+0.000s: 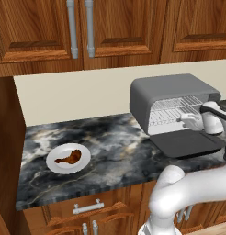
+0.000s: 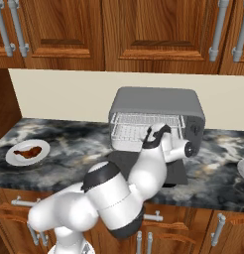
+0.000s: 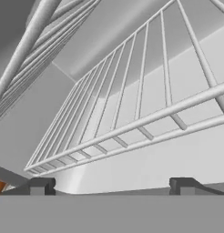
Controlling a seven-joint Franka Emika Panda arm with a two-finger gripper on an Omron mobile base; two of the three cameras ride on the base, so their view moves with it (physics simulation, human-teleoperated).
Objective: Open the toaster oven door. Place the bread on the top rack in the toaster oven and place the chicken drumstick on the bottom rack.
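One dark reddish-brown drumstick (image 1: 70, 158) on white plate (image 1: 55, 166), lower left; open, empty gripper (image 3: 111, 185) at grey toaster oven (image 1: 172, 94), frame right.

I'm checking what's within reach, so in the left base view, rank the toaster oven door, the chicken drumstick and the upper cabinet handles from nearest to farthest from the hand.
1. The toaster oven door, folded down just below the hand at the oven mouth.
2. The chicken drumstick, on the plate far along the counter.
3. The cabinet handles, high on the wall cabinets.

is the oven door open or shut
Open. The door lies flat on the counter in front of the oven, leaving both wire racks exposed.
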